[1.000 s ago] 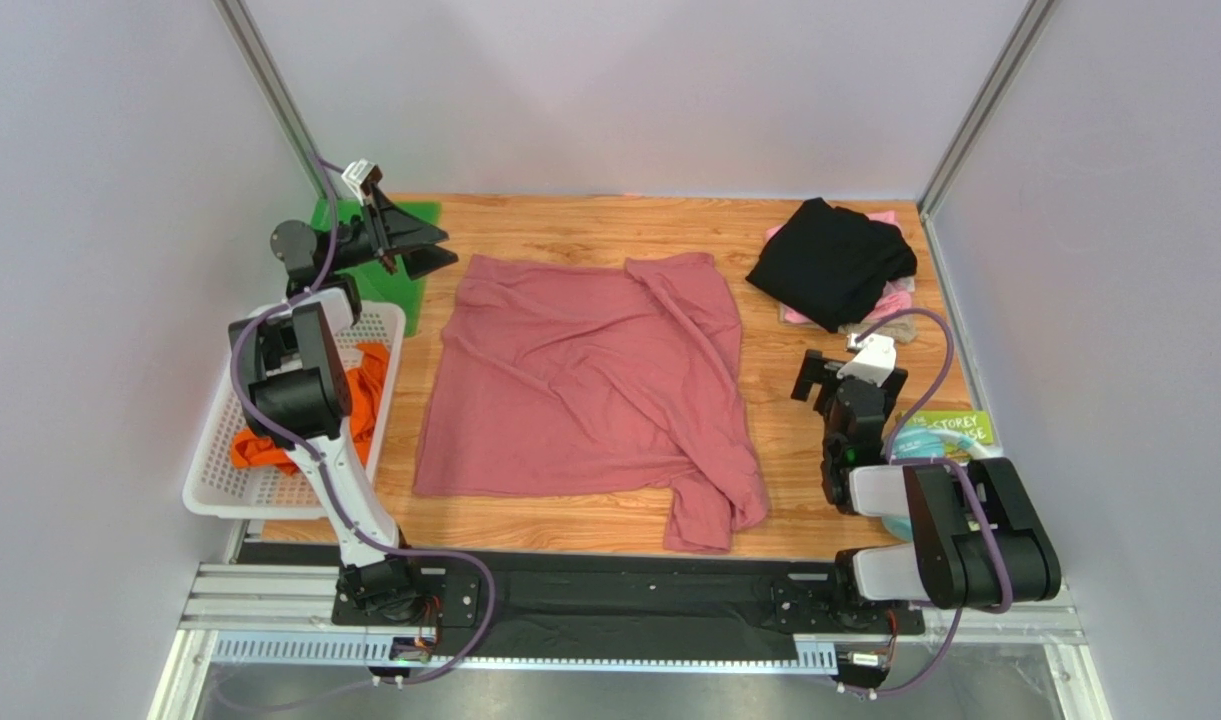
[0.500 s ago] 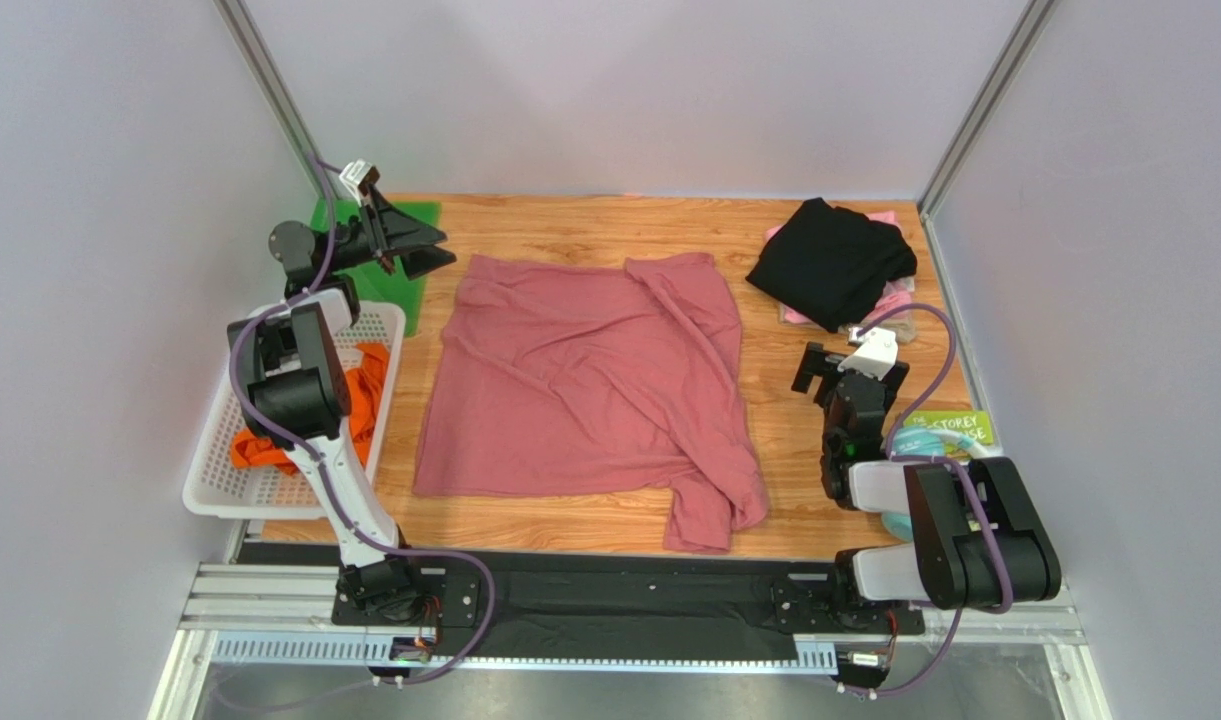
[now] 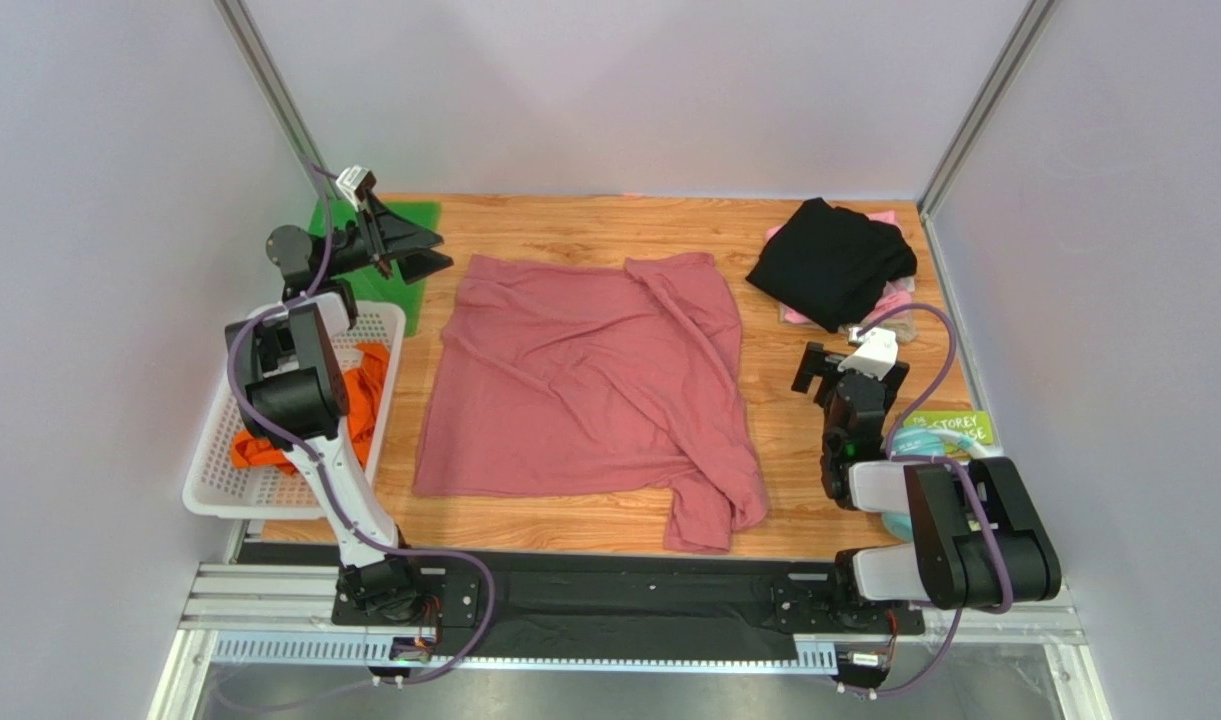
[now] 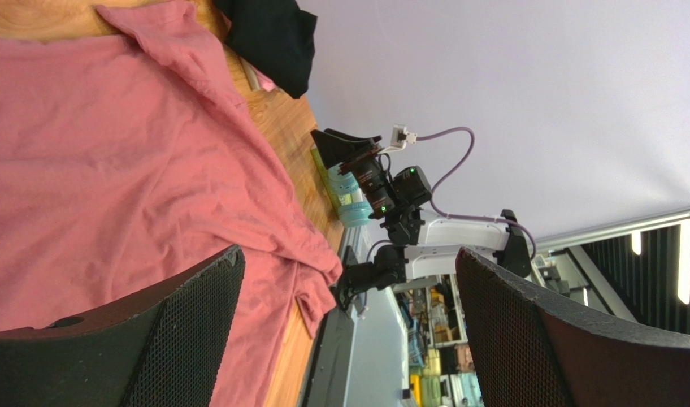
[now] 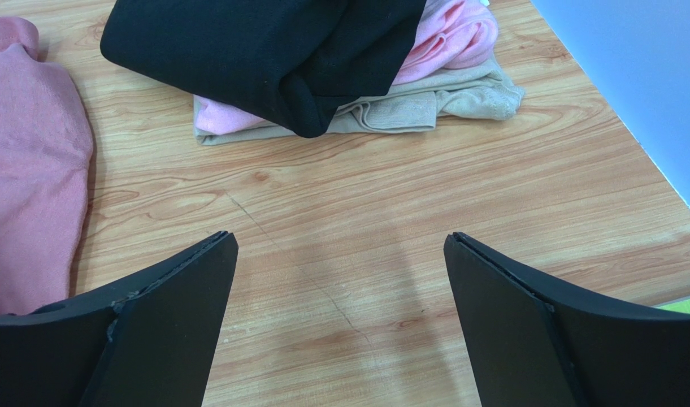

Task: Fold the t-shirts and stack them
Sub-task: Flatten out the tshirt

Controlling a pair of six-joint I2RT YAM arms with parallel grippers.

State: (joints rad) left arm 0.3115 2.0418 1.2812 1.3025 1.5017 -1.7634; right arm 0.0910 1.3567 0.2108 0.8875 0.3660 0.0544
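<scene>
A large dusty-rose t-shirt (image 3: 586,383) lies spread and wrinkled on the wooden table (image 3: 782,435); it also shows in the left wrist view (image 4: 110,170) and at the left edge of the right wrist view (image 5: 25,161). A black t-shirt (image 3: 830,258) lies on folded pale pink (image 5: 458,34) and beige cloth at the back right. An orange t-shirt (image 3: 364,393) lies in the white basket (image 3: 211,465). My left gripper (image 3: 421,249) is open and empty, raised at the back left beside the rose shirt's corner. My right gripper (image 3: 819,375) is open and empty over bare wood (image 5: 340,280).
A green mat (image 3: 373,278) lies under the left gripper at the back left. A green packet and a teal roll (image 3: 939,438) sit at the right edge near the right arm. Grey walls close the table on three sides.
The left gripper has stayed almost still at the back left corner. The right arm and the shirts have not moved.
</scene>
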